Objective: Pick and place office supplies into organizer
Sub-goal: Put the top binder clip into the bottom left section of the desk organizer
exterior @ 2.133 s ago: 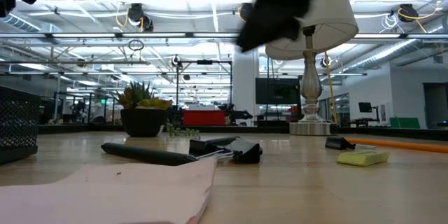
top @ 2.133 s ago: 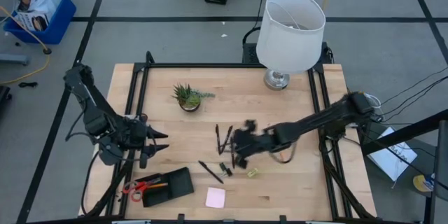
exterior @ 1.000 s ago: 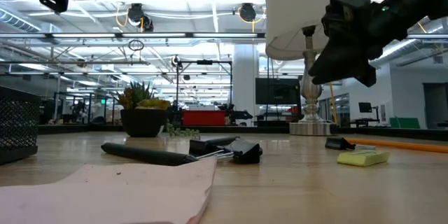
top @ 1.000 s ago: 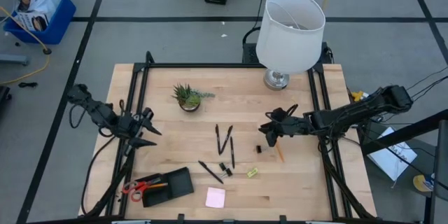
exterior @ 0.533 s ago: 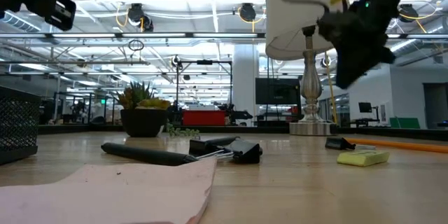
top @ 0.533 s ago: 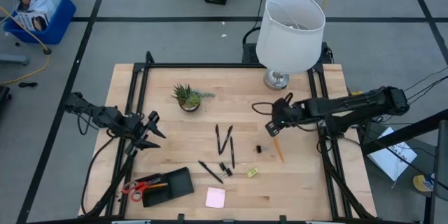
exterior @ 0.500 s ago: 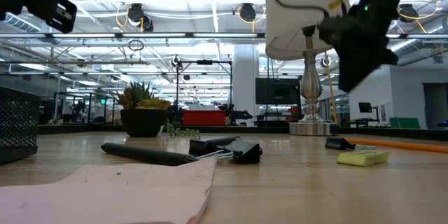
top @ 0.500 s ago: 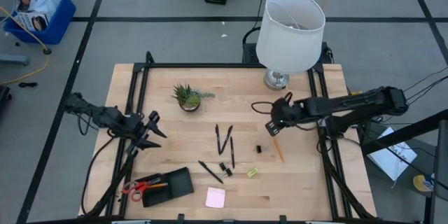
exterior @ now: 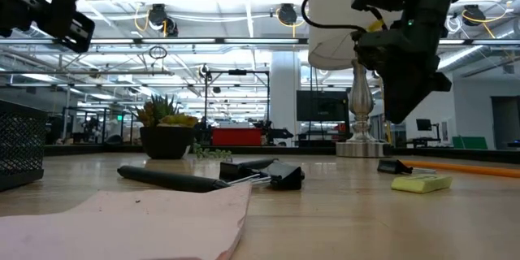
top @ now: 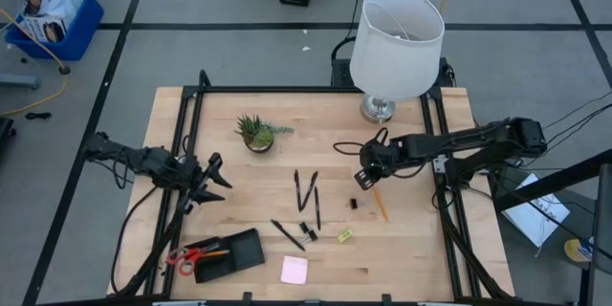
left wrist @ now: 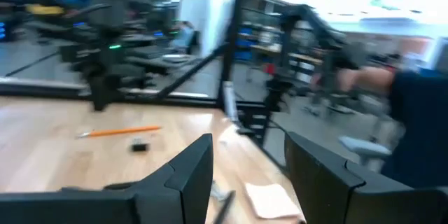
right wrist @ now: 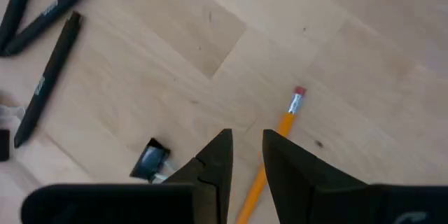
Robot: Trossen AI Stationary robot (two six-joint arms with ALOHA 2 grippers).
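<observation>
Hovering over the orange pencil [right wrist: 268, 164] with fingers only narrowly parted and empty, the right tool [top: 366, 167] risks rolling it aside on the table [top: 411, 249]; the organizer [top: 229, 253] sits well apart near the idle, half-open left tool [top: 212, 184]

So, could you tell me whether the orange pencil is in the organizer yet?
Out. The orange pencil lies flat on the table, far from the organizer.
</observation>
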